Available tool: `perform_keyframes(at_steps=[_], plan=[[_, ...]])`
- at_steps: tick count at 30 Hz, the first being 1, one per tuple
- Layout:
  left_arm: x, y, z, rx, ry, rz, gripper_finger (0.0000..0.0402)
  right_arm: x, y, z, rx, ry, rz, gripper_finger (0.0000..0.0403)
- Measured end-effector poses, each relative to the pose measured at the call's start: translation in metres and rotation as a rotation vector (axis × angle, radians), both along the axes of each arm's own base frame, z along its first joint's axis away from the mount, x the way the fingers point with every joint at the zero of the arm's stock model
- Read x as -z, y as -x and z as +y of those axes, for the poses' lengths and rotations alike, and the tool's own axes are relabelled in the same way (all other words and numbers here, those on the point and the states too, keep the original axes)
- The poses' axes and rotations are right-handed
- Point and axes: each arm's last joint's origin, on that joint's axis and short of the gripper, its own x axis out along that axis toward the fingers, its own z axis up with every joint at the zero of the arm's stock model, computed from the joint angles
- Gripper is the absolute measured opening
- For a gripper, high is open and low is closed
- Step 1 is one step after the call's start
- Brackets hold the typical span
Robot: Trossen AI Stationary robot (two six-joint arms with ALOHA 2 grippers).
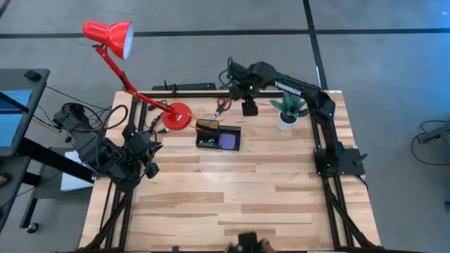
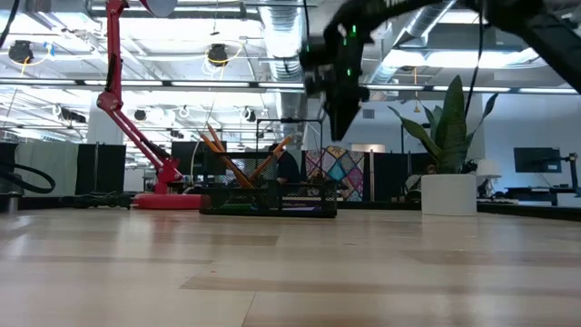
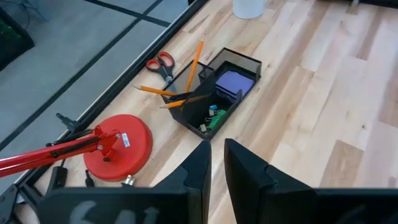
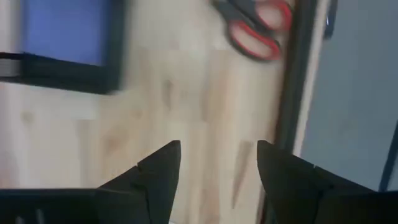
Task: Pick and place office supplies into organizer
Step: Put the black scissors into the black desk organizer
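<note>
The black organizer (image 1: 218,136) stands on the table near its far edge, with orange pencils (image 3: 186,93) leaning in its taller section and a purple notepad (image 3: 234,83) lying in it. Red-handled scissors (image 1: 221,107) lie flat on the table just beyond it, also seen as scissors (image 4: 255,28) in the right wrist view. My right gripper (image 4: 217,163) hangs open above the bare wood to the right of organizer and scissors, pointing down, holding nothing. My left gripper (image 3: 216,163) waits at the table's left side, fingers nearly together, with nothing between them.
A red desk lamp stands with its round base (image 1: 177,116) left of the organizer, its arm reaching past the table's far left corner. A potted plant (image 1: 288,112) in a white pot stands at the far right. A black rail (image 4: 289,93) runs along the far edge.
</note>
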Motion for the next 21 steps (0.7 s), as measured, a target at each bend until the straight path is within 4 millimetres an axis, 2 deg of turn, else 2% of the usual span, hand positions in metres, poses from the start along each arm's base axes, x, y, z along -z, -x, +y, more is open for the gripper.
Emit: perform_keyframes(at_steps=[5, 10, 14, 21], plan=[[0.0, 0.002, -0.003, 0.024, 0.002, 0.0, 0.0036, 0.023, 0.006, -0.046, 0.031, -0.016, -0.054, 0.0186], [0.0, 0.002, -0.003, 0.026, -0.001, 0.001, 0.0036, 0.044, 0.002, -0.073, 0.015, -0.118, -0.207, 0.0168], [0.0, 0.002, -0.003, 0.027, -0.003, 0.003, 0.0036, 0.06, -0.002, -0.081, -0.081, -0.17, -0.253, 0.0162], [0.0, 0.003, -0.003, 0.051, -0.036, 0.027, 0.0036, 0.093, -0.024, -0.078, -0.272, -0.034, -0.17, 0.0162]])
